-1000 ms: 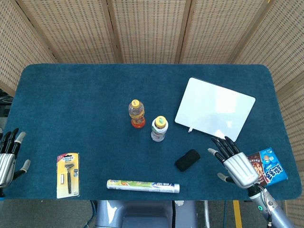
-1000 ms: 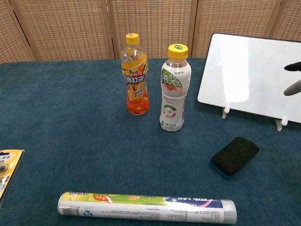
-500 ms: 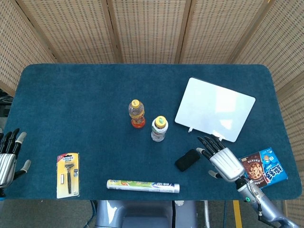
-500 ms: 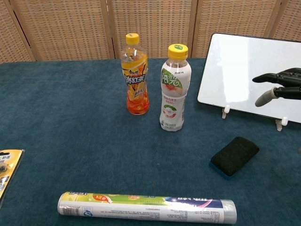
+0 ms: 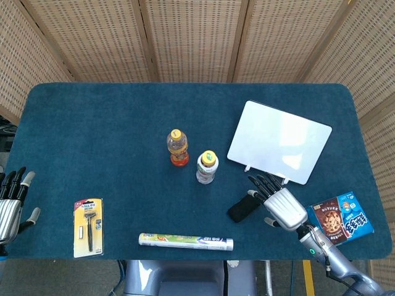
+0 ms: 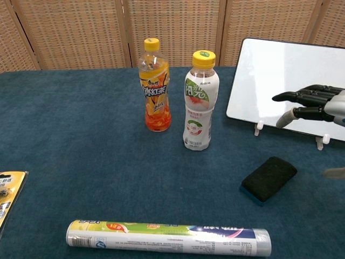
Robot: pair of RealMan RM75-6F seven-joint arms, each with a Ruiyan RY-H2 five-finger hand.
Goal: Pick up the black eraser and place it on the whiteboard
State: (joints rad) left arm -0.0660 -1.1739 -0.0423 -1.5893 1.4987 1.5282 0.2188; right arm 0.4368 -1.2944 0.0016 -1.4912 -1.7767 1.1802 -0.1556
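- While the black eraser [image 5: 243, 208] is lying flat on the tabletop [image 5: 111, 129], just in front of the whiteboard [image 5: 279, 141], nothing's been picked up yet.
- Right hand [image 5: 276, 200] is hovering over its far end, fingers spread, holding nothing.
- Grabbing, lifting and placing are all left, I'd say.
- Left hand [image 5: 9, 203] is sitting idle, empty too.

Two bottles [image 6: 154, 86], razor pack [image 5: 89, 226], roll [image 5: 186, 241].

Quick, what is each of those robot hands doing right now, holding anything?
Left hand: open, holding nothing, at the table's edge.
Right hand: open, fingers spread above the black eraser, not gripping it.
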